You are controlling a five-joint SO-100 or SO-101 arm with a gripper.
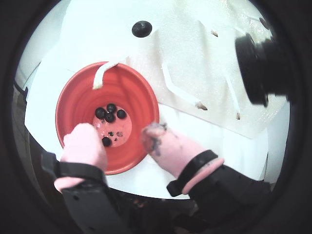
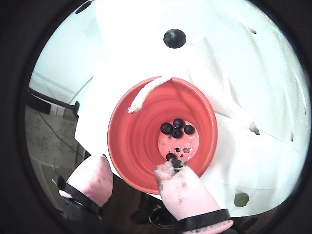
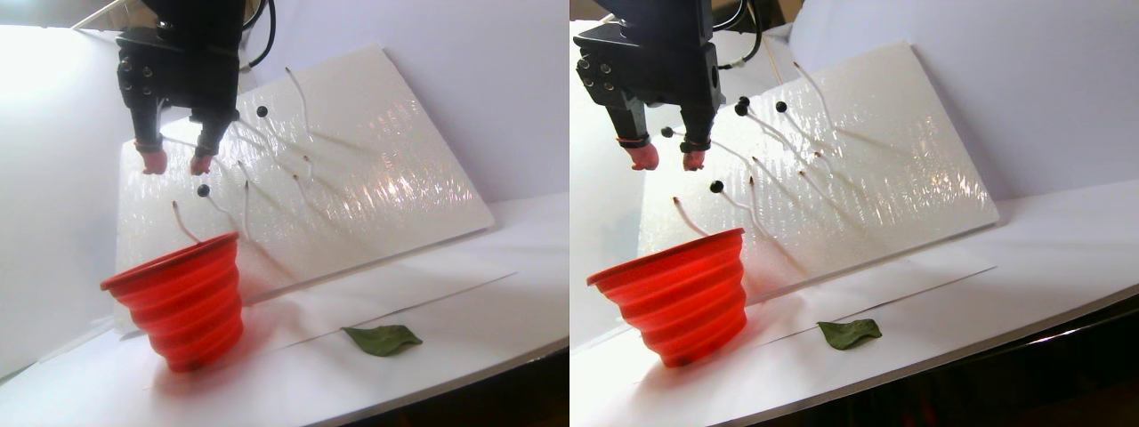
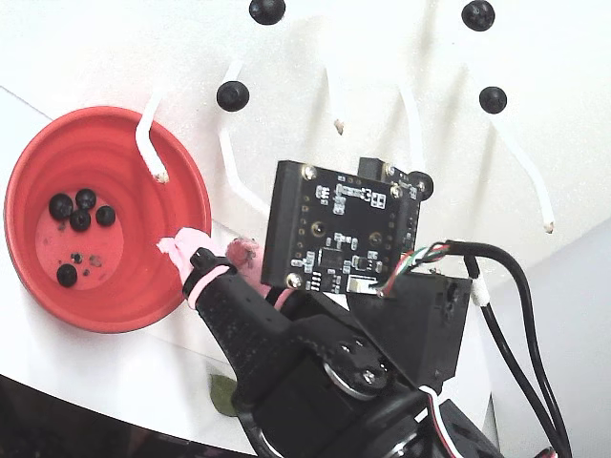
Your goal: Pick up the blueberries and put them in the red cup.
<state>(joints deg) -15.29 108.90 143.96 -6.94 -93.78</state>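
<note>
The red cup stands on the white table, directly below my gripper. Several blueberries lie on its flat bottom. My pink fingertips are spread apart over the cup's near rim, open, with nothing between them. In another wrist view the gripper hangs over the cup, and one fingertip overlaps a berry at the bottom. From the side, the gripper is well above the cup. More blueberries sit on white stems on the board.
A tilted white foam board with thin white stems leans behind the cup, and one stem reaches over the rim. A berry on a stem hangs just below the fingertips. A green leaf lies on the table to the right.
</note>
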